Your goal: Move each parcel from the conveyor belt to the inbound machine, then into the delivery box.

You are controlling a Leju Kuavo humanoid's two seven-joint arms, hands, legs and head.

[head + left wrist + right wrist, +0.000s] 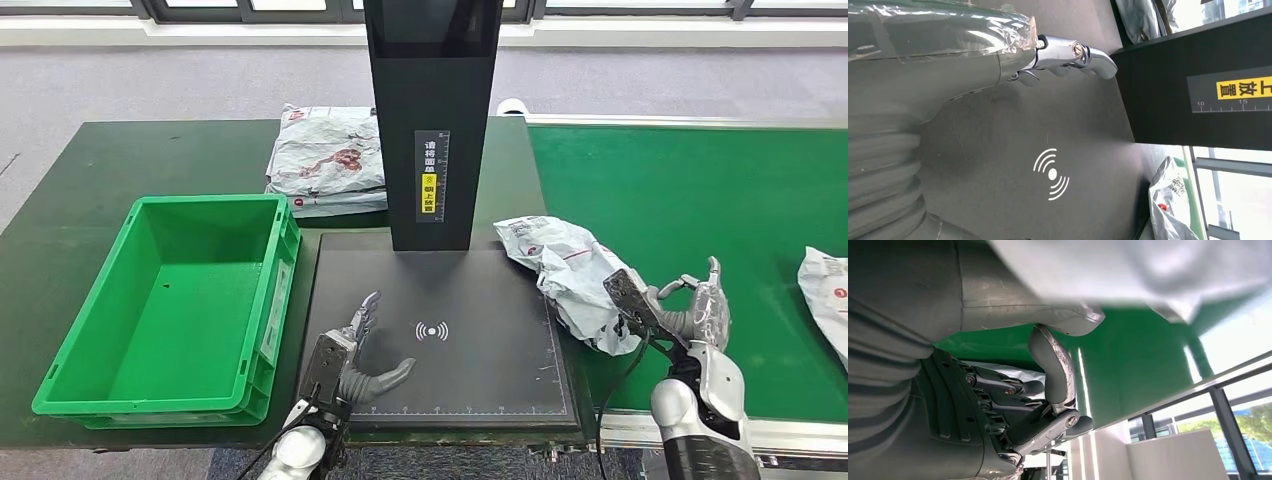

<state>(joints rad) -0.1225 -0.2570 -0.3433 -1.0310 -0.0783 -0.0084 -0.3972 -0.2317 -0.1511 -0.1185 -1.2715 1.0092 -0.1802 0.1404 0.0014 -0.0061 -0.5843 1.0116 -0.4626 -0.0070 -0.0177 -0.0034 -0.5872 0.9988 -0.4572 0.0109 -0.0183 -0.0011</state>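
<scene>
Right hand [690, 310] sat against the crumpled grey-white plastic mailer parcel [565, 275], which straddled the edge between the green conveyor belt [700, 190] and the flat black scan plate of the inbound machine [440, 330]. Parcel lay just left of that hand, long axis running diagonally from the machine's black upright column [432, 120] toward the hand. Its fingers [1013, 387] were not pinching the parcel.

Left hand [350, 365] hovered over the plate's near left corner, fingers [1073, 52] apart, nothing held. Right hand was the nearer one.

Green plastic delivery box [60, 370] on the dark green counter [90, 170] held nothing. Second white parcel [825, 290] waited further right on the belt. Flat grey mailers [325, 160] were stacked behind the box.
</scene>
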